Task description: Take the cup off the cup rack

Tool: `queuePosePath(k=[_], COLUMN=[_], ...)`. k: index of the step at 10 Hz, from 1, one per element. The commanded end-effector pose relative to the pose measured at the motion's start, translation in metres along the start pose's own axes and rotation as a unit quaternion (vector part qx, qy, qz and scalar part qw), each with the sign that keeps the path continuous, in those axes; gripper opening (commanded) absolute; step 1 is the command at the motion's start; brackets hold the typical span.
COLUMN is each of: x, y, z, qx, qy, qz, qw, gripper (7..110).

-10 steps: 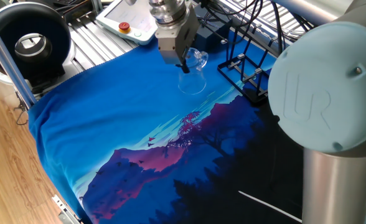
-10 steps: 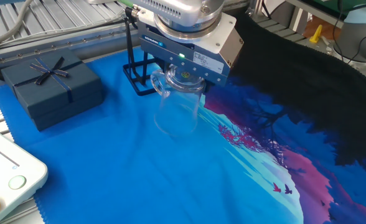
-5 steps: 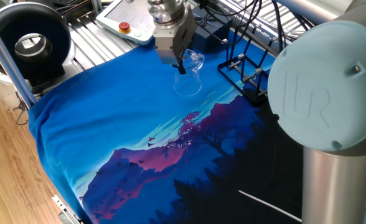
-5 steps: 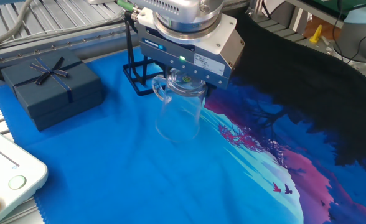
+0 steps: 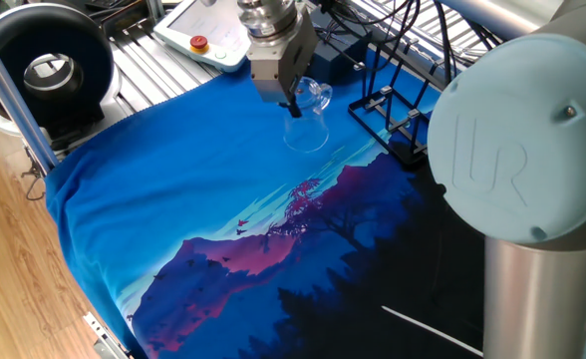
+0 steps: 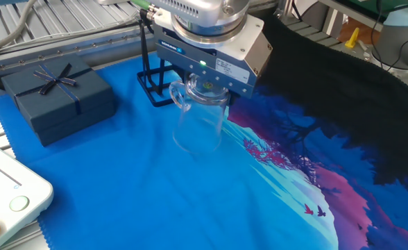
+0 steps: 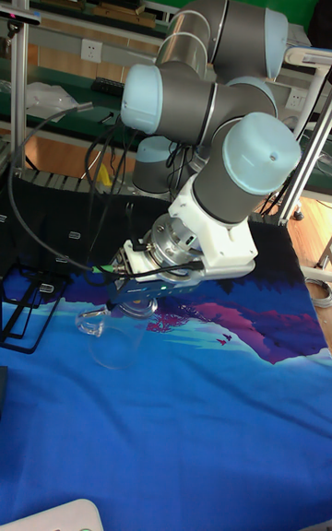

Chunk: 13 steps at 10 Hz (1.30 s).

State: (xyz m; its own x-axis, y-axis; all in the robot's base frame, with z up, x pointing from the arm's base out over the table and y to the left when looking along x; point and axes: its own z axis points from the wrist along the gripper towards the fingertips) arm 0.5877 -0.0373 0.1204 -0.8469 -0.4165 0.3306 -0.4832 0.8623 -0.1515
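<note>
- Clear glass cup (image 6: 199, 123), nothing visible inside; held off the cup rack (image 6: 152, 82) and above the blue printed cloth (image 6: 121, 187), base tilted a little away from straight down.
- Looped handle (image 6: 177, 94) sticking out sideways toward the rack in the other fixed view; in the tall fixed view, same cup (image 7: 118, 333) hanging under the wrist, handle to the left.
- Gripper (image 6: 207, 87) clamped on the cup at its rim, fingers reaching down at the mouth; in one fixed view, gripper (image 5: 292, 106) gripping the top edge of the cup (image 5: 308, 125).
- Cup rack (image 5: 393, 125) standing just beside the held cup, black bars bare, not touching the glass.
- Dark navy box with a bow (image 6: 58, 97), lid closed, resting on the cloth well apart from the cup.
- White pendant with a red button (image 5: 201, 38) lying beyond the cloth's edge.
</note>
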Motion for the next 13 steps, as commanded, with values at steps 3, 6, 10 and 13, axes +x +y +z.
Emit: queuePosePath(k=[3, 6, 10, 13], x=[0.001, -0.007, -0.026, -0.042], y=[-0.026, -0.018, -0.024, -0.012], z=[-0.002, -0.001, 0.010, 0.002], qx=[0.051, 0.034, 0.078, 0.080], qy=[0.002, -0.016, -0.012, -0.018], qz=[-0.011, -0.002, 0.002, 0.011], qw=[0.9986, 0.9993, 0.9969, 0.9966], gripper=[7, 7, 7, 7])
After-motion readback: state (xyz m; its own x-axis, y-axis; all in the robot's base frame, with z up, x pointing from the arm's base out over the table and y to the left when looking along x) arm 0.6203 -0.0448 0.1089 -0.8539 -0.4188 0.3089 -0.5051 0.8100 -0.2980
